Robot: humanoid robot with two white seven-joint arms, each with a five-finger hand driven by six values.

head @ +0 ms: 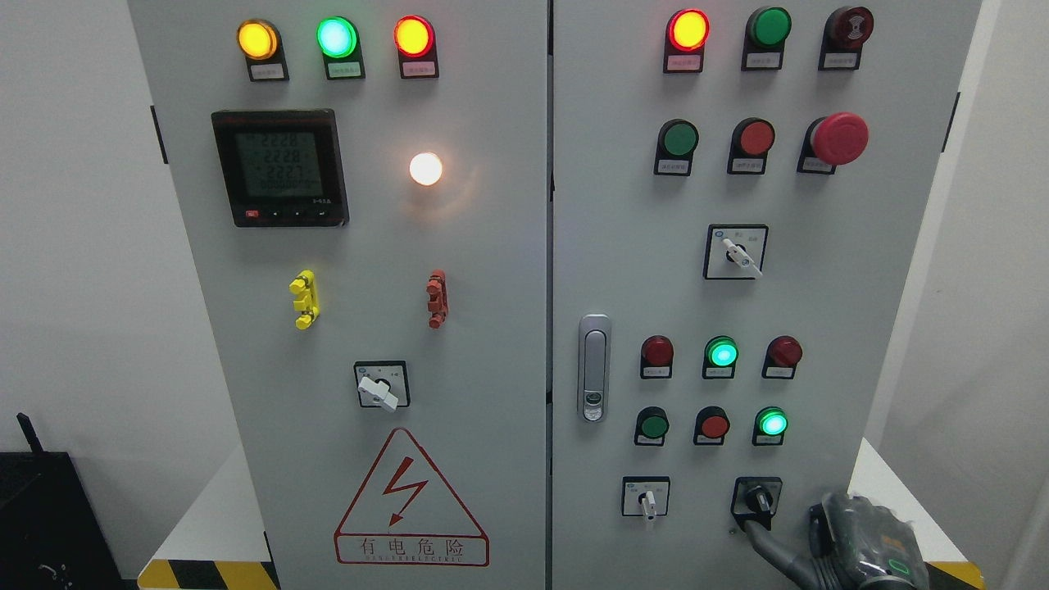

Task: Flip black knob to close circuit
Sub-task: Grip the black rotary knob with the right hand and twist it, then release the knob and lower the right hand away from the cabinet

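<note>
The black knob [757,500] sits in a black square plate at the lower right of the right cabinet door [844,270]. Its handle points down and slightly right. My right hand [860,545] comes in at the bottom right corner, dark grey with a green light on its back. One grey finger [774,551] stretches up and left, and its tip reaches the lower edge of the knob's plate. Nothing is grasped. The left arm does not show.
A white-handled selector switch [647,498] sits left of the black knob. Rows of red and green push buttons and lamps [721,352] fill the door above, along with a red mushroom stop button [839,138]. A metal door latch [593,367] is at the door's left edge.
</note>
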